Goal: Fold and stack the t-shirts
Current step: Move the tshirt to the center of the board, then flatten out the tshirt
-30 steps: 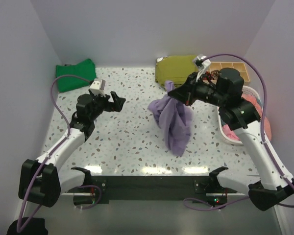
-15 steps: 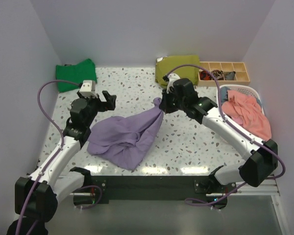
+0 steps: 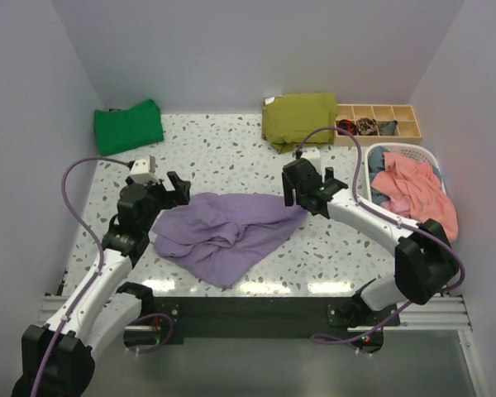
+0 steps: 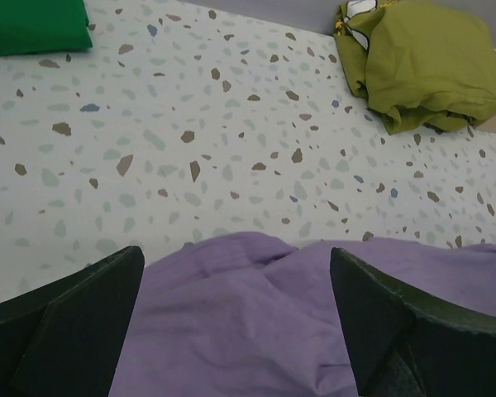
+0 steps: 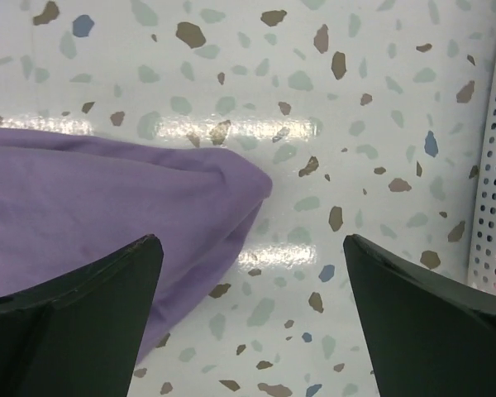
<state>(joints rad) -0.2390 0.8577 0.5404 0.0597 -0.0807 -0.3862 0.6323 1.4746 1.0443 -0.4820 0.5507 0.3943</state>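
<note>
Where it lies crumpled and unfolded at the lower centre of the top view, the lavender-purple cotton t-shirt (image 3: 227, 236) spreads over the speckled terrazzo surface (image 3: 231, 157).
Left hand (image 4: 236, 252): fingers spread wide, holding nothing, at the shirt's upper left edge.
Right hand (image 5: 250, 246): fingers spread wide, holding nothing, above the shirt's right corner, which lies on the surface between them.
Bright green folded t-shirt (image 3: 128, 126): upper left, at the back wall, well apart.
Olive-green folded garment (image 3: 299, 118): upper centre-right.
Wooden compartment tray (image 3: 379, 122): just right of the olive garment.
White perforated basket (image 3: 434, 155): right edge, holding a salmon-pink cloth (image 3: 413, 190).
</note>
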